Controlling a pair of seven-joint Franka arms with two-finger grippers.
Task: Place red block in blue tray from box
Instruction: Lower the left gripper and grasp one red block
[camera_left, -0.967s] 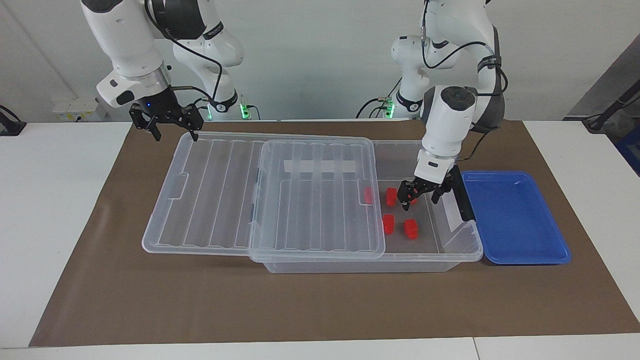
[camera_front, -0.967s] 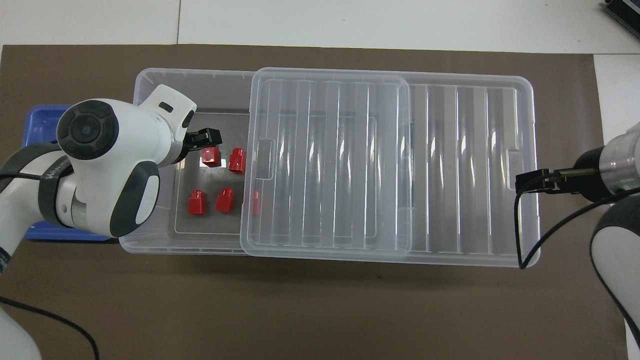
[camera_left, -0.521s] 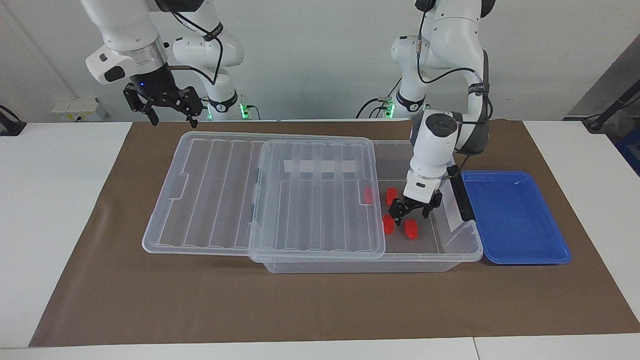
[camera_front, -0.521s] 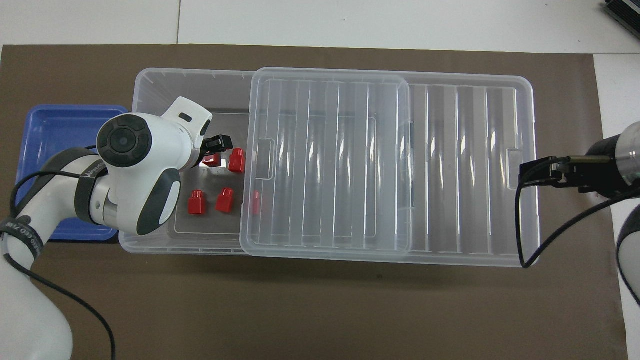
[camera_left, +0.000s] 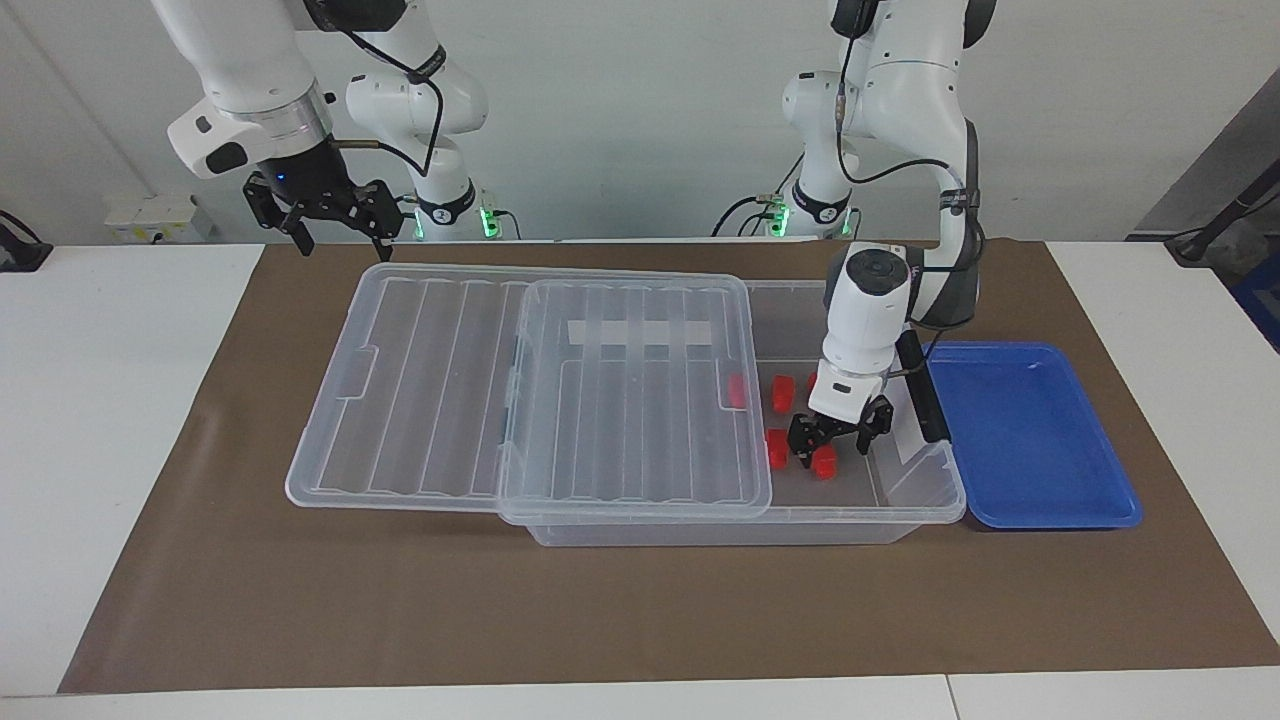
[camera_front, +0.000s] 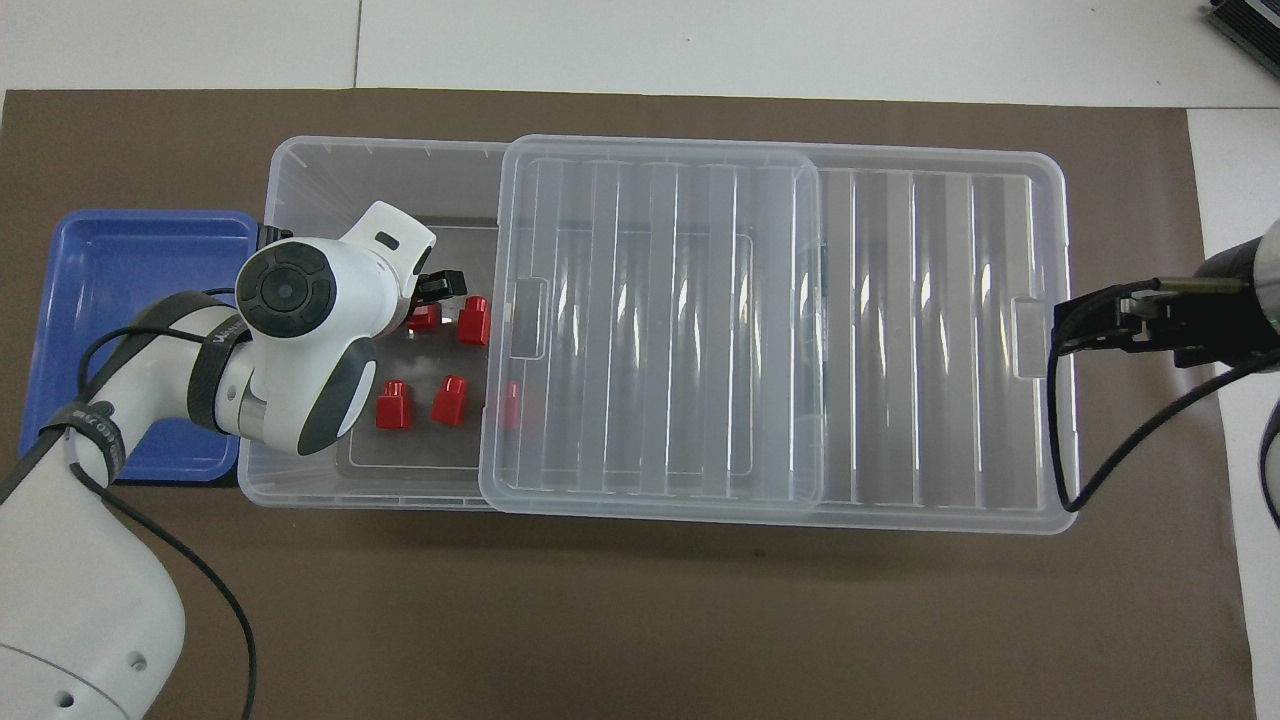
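The clear box (camera_left: 905, 505) (camera_front: 380, 190) lies mid-table with its ribbed lid (camera_left: 420, 400) (camera_front: 940, 340) slid toward the right arm's end, leaving the other end uncovered. Several red blocks lie on the bare floor; one (camera_left: 737, 392) (camera_front: 511, 405) shows through the lid. My left gripper (camera_left: 832, 448) (camera_front: 432, 300) is down inside the box, open, its fingers on either side of a red block (camera_left: 824, 461) (camera_front: 425, 318). The blue tray (camera_left: 1030, 440) (camera_front: 130, 300) sits empty beside the box's open end. My right gripper (camera_left: 335, 225) (camera_front: 1090, 325) hangs open in the air over the lid's overhanging end.
A black clip handle (camera_left: 925, 400) stands up on the box's end wall between my left gripper and the tray. Two more red blocks (camera_left: 782, 392) (camera_left: 777, 447) lie close beside the gripper. A brown mat (camera_left: 640, 610) covers the table.
My left gripper has come down into the box, away from the robots, onto the red block. My right gripper has lifted up and away from the lid's end.
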